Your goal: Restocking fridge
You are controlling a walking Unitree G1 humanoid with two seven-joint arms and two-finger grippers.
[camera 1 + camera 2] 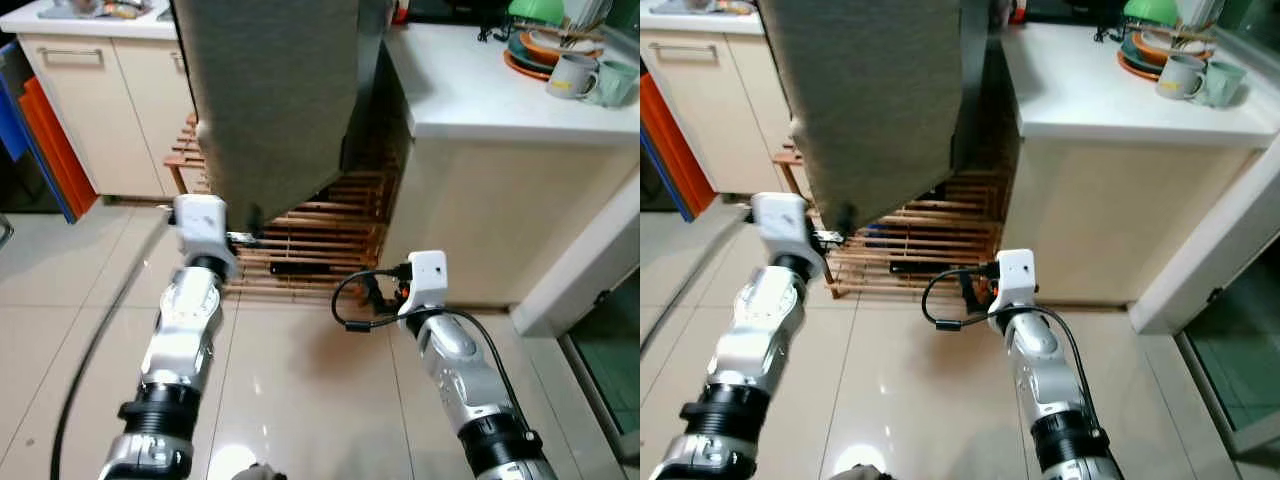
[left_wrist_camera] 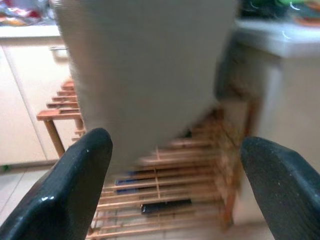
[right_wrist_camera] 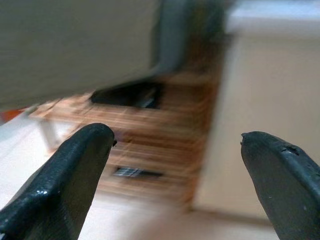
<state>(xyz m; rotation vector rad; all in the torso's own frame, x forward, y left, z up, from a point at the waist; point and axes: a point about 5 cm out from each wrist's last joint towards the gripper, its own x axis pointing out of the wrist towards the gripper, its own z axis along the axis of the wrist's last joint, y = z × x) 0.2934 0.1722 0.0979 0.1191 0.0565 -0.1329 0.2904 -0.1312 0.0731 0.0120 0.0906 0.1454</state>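
The grey fridge door [image 1: 275, 100] is seen ahead and above both grippers; the left gripper [image 2: 175, 165], fingers spread and empty, is held nearer its lower edge; the right gripper [image 3: 180, 170] is likewise spread, empty.

Tall grey fridge [image 1: 275, 95], door side tilted in view, standing over wooden slatted rack [image 1: 315, 235]

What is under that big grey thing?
Under the grey fridge is a wooden slatted rack with something dark lying on it. The fridge hides the rack's back part.
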